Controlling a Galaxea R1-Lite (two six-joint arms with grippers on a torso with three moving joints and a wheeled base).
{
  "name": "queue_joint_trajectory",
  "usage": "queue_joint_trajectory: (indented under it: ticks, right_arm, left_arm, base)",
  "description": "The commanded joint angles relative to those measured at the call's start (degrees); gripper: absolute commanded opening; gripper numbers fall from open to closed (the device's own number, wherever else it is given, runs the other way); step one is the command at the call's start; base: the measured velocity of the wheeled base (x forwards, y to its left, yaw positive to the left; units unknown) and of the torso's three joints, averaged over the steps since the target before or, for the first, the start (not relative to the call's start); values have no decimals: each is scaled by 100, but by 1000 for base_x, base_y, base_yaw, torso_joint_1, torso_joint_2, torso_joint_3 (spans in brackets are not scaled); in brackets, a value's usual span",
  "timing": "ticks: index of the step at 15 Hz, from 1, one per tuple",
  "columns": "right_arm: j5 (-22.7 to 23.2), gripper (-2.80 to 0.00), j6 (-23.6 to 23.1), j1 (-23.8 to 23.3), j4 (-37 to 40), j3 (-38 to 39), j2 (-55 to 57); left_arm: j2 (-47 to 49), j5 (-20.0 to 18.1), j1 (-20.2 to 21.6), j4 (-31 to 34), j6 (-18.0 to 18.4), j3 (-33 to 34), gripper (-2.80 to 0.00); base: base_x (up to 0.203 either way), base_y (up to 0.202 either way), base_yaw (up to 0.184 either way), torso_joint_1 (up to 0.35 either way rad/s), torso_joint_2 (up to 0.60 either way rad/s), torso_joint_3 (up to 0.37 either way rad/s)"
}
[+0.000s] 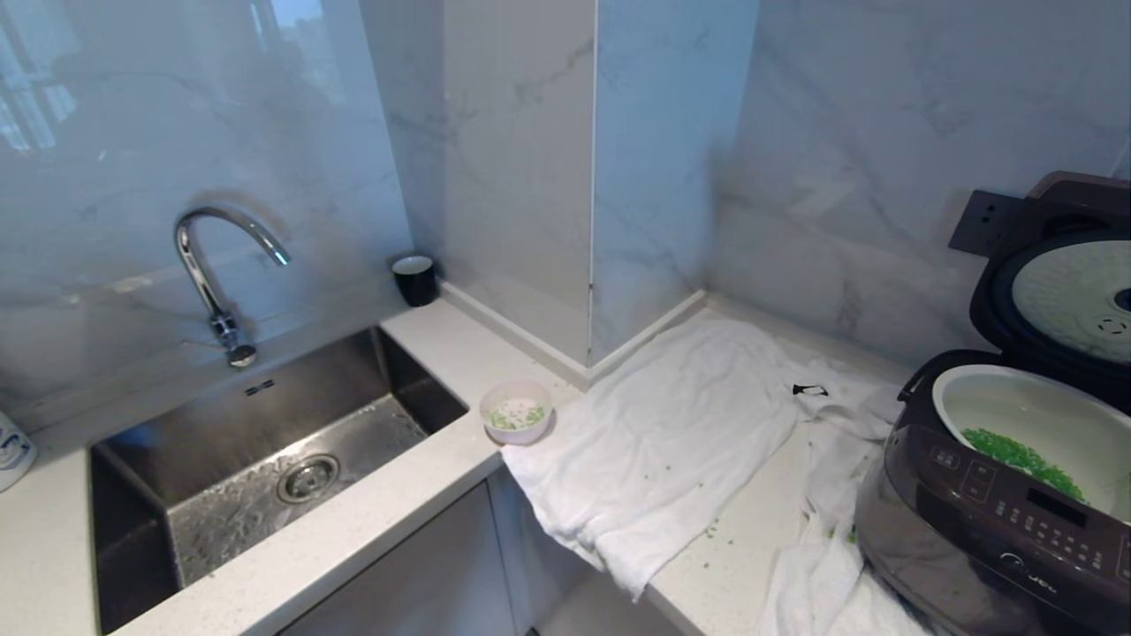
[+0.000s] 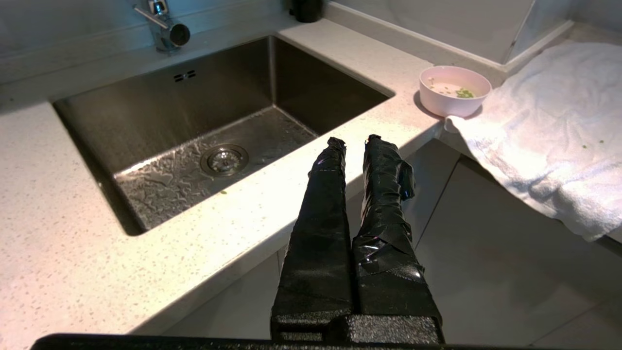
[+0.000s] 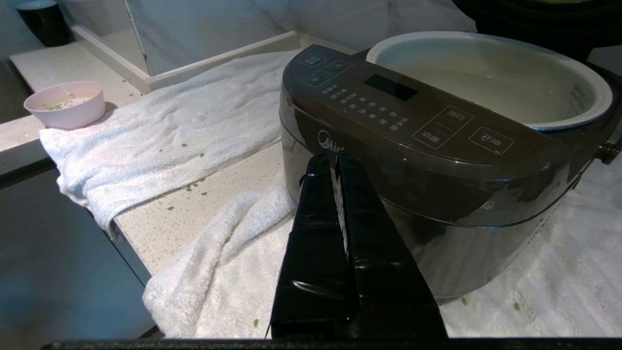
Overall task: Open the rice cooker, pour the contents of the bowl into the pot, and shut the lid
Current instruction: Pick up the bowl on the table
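Right gripper [image 3: 330,160]: jaws closed, empty | left gripper [image 2: 354,142]: slightly parted, empty | rice cooker [image 3: 413,160]: "Midea"

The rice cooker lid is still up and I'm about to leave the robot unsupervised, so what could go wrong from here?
1. The lid stands open over the pot holding green bits; closing remains undone.
2. The rice cooker sits on a rumpled white towel, so pressing the lid might shift it.
3. Green bits lie scattered over the towel and counter and could spread further.
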Motion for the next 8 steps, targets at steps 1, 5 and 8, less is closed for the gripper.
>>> queue_joint_trajectory:
  ticks: [1,5,8]
  right_arm:
    - [6,-280,-2,2,-2,0,-1]
    - [-3,-280,-2,2,-2,0,-1]
    - [-3,-280,-2,2,-2,0,-1]
  left_arm:
    - [-1,5,1,-1,-8,0,-280]
    - [-1,5,1,-1,-8,0,-280]
    - [-1,5,1,-1,-8,0,-280]
  base:
    - [0,0,0,0,0,0]
    - [1,20,-2,0,1,0]
    - [0,169,-3,5,5,2]
